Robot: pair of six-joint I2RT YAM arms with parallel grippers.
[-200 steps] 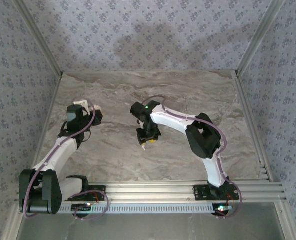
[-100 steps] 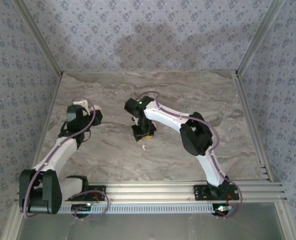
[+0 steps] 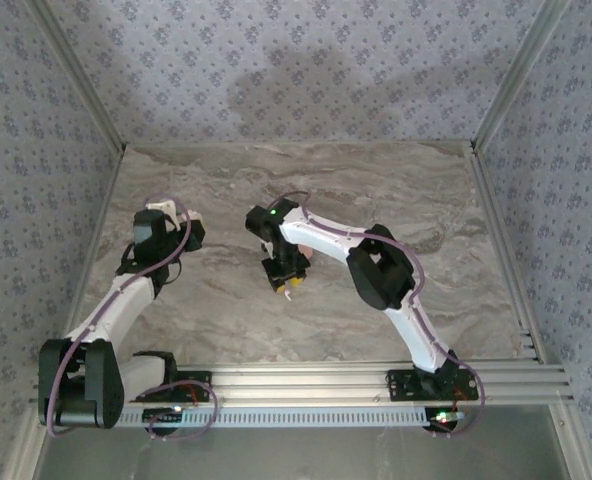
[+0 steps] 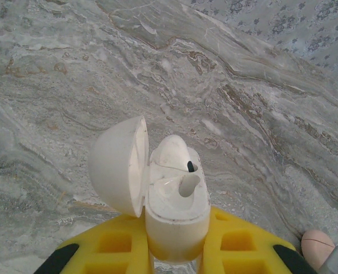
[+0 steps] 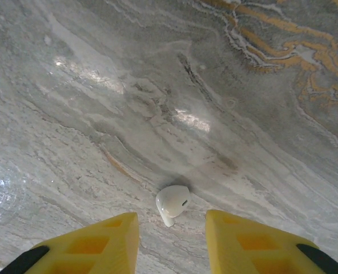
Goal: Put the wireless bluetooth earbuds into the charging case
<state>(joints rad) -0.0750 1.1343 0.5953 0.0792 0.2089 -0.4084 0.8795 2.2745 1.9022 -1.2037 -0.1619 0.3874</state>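
Closing on earbud (image 5: 173,201): our partly open, empty right gripper (image 5: 170,234) may flick it away.
Left gripper (image 4: 177,251): clamped on charging case (image 4: 176,200).

A white earbud (image 5: 173,201) lay on the marble table (image 5: 100,85) at lower centre, just ahead of the gap between the right gripper's (image 5: 170,227) spread yellow fingers (image 5: 100,242).

My work surface is a grey marble-patterned tabletop (image 3: 396,190) with tan veins. Aluminium rails (image 3: 306,378) run along its near edge. Walls (image 3: 296,60) papered in a blue-grey floral print enclose the far, left and right edges. Light leaves glossy highlights (image 5: 193,121) on the tabletop.
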